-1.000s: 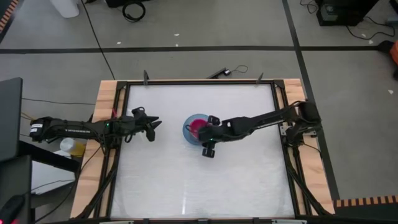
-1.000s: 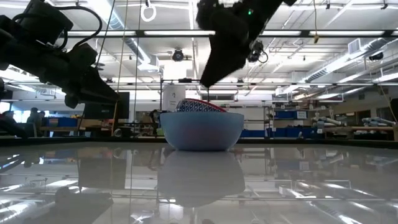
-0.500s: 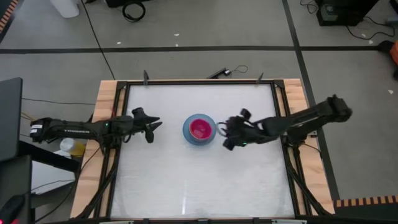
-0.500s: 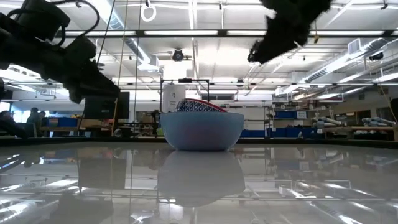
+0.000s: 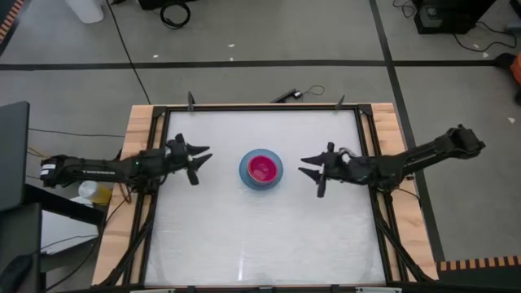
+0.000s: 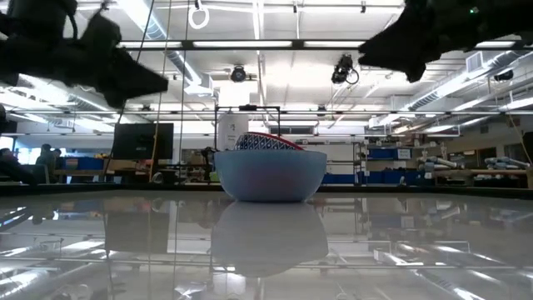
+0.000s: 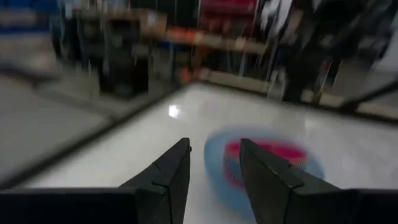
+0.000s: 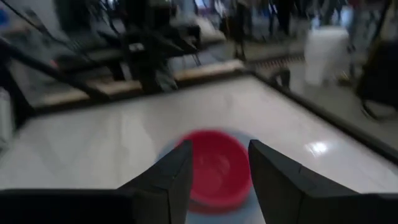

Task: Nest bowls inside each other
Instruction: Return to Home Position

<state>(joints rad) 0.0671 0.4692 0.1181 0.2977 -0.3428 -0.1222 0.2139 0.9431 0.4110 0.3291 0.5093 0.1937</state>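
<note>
A light blue bowl (image 5: 261, 168) stands by its base at the middle of the white table. A red-magenta bowl (image 5: 262, 168) sits inside it, and its rim (image 6: 272, 140) shows slightly tilted above the blue wall (image 6: 271, 177). My left gripper (image 5: 203, 158) hovers open to the left of the bowls, pointing level at them. My right gripper (image 5: 306, 168) hovers open to their right, also pointing at them. Both wrist views show the bowls (image 7: 273, 158) (image 8: 214, 165) ahead of their open fingers, with nothing between them.
The white table top (image 5: 244, 236) is bordered by a black frame (image 5: 260, 107) and by wooden strips (image 5: 138, 130) at left and right. A cable and a small dark object (image 5: 289, 94) lie on the floor beyond the far edge. Room furniture shows behind the table in the low view.
My right gripper has drawn back from above the bowls toward the table's right edge, tipping from pointing down to nearly level. My left gripper has risen a little and rolled. The nested bowls have stayed in place.
</note>
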